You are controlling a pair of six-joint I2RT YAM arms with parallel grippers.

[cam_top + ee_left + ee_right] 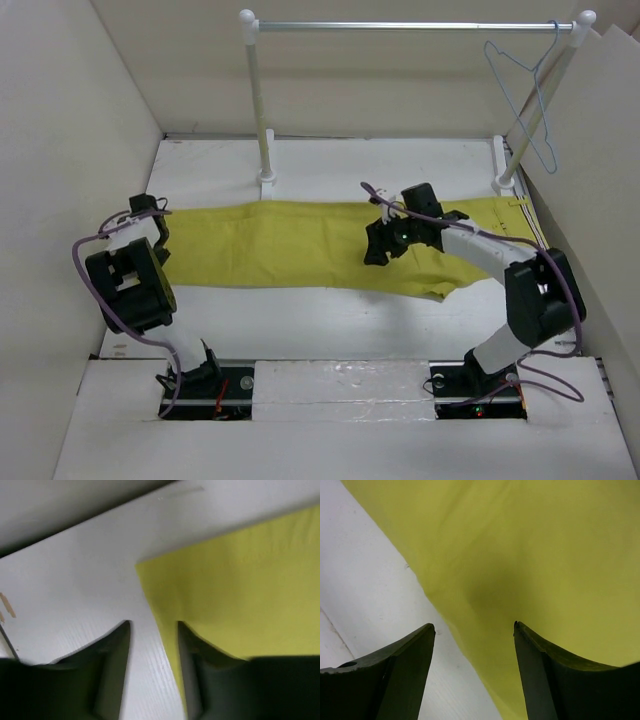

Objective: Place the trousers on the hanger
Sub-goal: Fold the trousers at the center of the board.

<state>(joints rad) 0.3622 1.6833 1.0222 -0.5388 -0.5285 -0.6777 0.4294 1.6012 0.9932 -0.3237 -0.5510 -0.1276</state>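
Note:
The mustard-yellow trousers lie flat across the table, with the waistband end at the right. The pale blue wire hanger hangs by its hook at the right end of the rail. My left gripper is open at the trousers' left end; in the left wrist view one finger is over bare table and the other over the fabric, straddling its edge. My right gripper is open above the trousers' middle; in the right wrist view it straddles the near edge of the fabric. Neither gripper holds anything.
A rail with a metal bar on two white posts stands behind the trousers. Pale walls close in the table on the left, back and right. A raised white ledge runs along the near edge between the arm bases.

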